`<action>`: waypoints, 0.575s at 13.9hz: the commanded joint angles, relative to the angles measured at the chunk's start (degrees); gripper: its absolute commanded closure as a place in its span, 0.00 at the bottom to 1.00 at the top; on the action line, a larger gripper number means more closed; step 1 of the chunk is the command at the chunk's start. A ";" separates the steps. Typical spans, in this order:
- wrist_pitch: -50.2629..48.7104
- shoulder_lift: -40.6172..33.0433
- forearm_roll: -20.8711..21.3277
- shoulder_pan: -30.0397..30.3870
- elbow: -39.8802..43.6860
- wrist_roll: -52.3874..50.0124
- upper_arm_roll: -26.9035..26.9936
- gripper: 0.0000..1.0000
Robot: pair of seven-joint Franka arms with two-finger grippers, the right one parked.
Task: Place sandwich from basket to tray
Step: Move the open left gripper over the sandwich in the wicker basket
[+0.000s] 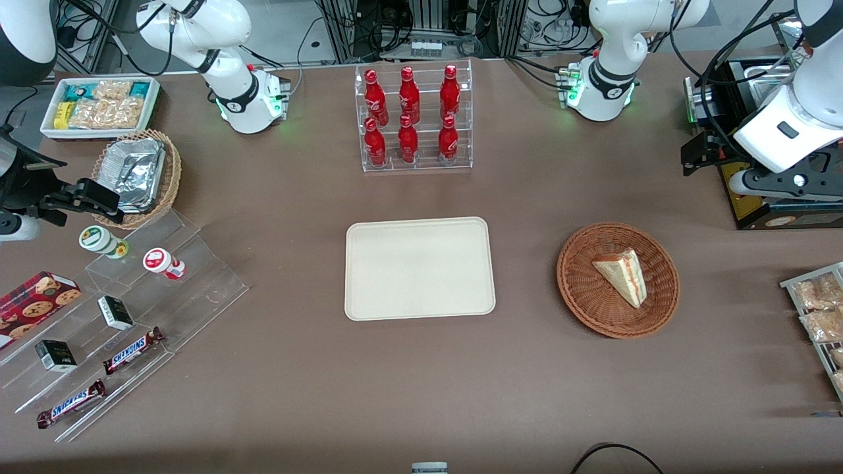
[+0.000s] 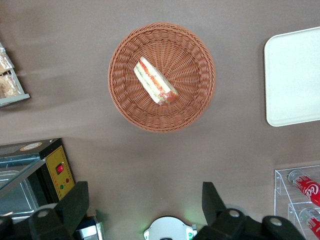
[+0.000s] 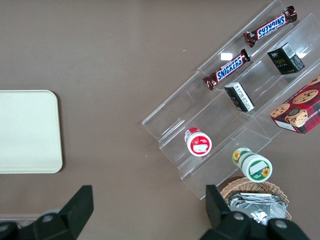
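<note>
The claw (image 2: 145, 210) hangs high over the tabletop, up above the basket (image 2: 120, 107) and a bit farther from the front camera than it. Its two fingers (image 2: 75, 202) are spread wide apart, and there is nothing between them.

The sandwich (image 2: 155, 81) lies flat in the middle of the basket, near the working arm's end of the tabletop. The tray (image 1: 369, 289) sits bare at the middle of the tabletop, well apart from the basket.

I think the job now is to go down and grab. A good way — bring the claw right over the sandwich, turn it so the fingers come down on the two long bread sides, then close softly. The bread looks soft, so a hard pinch may squash it.

The wrist view looks straight down and shows the red and green layers along the cut edge, plus the open fingers. The front view shows the whole tray and how far the sandwich must go — but there the claw is mostly hidden under the arm (image 1: 787, 128).
</note>
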 commanded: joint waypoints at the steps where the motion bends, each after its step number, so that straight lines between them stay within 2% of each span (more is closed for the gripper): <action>1: 0.61 0.32 0.31 -0.04 0.71 0.67 0.04 0.00; 8: 3.94 2.34 -0.13 -0.13 -2.89 0.67 -0.05 0.00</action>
